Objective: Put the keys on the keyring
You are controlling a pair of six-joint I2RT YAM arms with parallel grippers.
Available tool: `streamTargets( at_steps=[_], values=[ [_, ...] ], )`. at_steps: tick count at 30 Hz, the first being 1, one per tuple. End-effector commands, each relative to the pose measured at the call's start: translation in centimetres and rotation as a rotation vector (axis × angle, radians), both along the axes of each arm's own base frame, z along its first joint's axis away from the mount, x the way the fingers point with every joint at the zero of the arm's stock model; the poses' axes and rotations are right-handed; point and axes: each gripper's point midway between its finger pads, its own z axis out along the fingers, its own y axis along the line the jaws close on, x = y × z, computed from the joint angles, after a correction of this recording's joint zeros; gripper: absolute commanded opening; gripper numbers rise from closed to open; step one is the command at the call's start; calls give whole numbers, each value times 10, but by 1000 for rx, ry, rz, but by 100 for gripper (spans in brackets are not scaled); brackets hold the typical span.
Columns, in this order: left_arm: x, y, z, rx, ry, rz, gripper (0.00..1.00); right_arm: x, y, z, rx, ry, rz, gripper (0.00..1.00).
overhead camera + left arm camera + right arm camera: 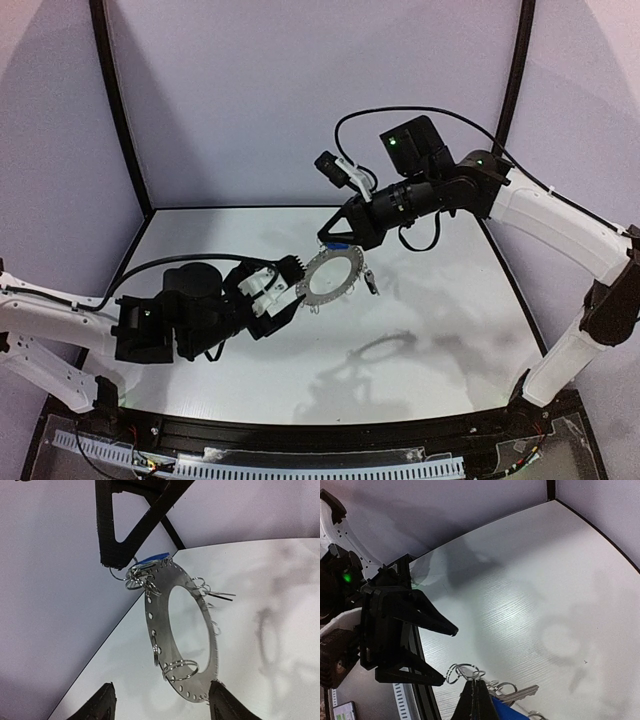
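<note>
- Spread fingers (102, 705) of the left gripper (162, 703) are framing the bottom of the left wrist view and are gripping nothing. The lower rim of the keyring (154, 625) is hanging between them, close to one fingertip, and contact cannot be told.
- Reaching in from above, the right gripper (476, 699) is holding its fingers pressed together and pinching the keyring at its top rim. Whether it is pinching the metal plate or a loop there cannot be told.
- Hanging on edge and tilted, the keyring is being held clear of the table (440, 320) and is throwing a ring-shaped shadow (385, 347) onto it.
- At the pinched point the blue tag (152, 558) is lying against the rim, with the silver key (520, 694) jutting out just beside the closed tips.
- On the side of the rim away from the left gripper, the dark key piece (371, 284) is dangling, and the wire loops (180, 669) are hanging from the small rim holes.
- Step in hand, as judged: both keys appear to be attached already, so the right arm alone is carrying the ring.
- Next move, as judged: it is calling either for a fresh, square grip by the left gripper on the lower rim or for a gentle lowering to the table without swinging the keys.
</note>
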Motion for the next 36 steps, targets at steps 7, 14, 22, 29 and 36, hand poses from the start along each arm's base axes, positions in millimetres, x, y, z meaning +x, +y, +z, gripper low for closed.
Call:
streamTargets(
  at_steps=[7, 14, 22, 29, 36],
  values=[
    [6, -8, -4, -50, 56, 45, 73, -14, 14, 24, 43, -86, 47, 0],
    [17, -4, -9, -42, 47, 125, 55, -31, 19, 31, 81, -75, 125, 0],
    [22, 7, 2, -61, 2, 174, 1, -33, 11, 31, 85, -87, 96, 0],
    [28, 24, 32, -6, -155, 235, 1, -8, -5, 6, 19, -72, -102, 0],
    [35, 29, 67, 88, -350, 299, 1, 0, -10, -5, 20, -58, -177, 7]
  ],
)
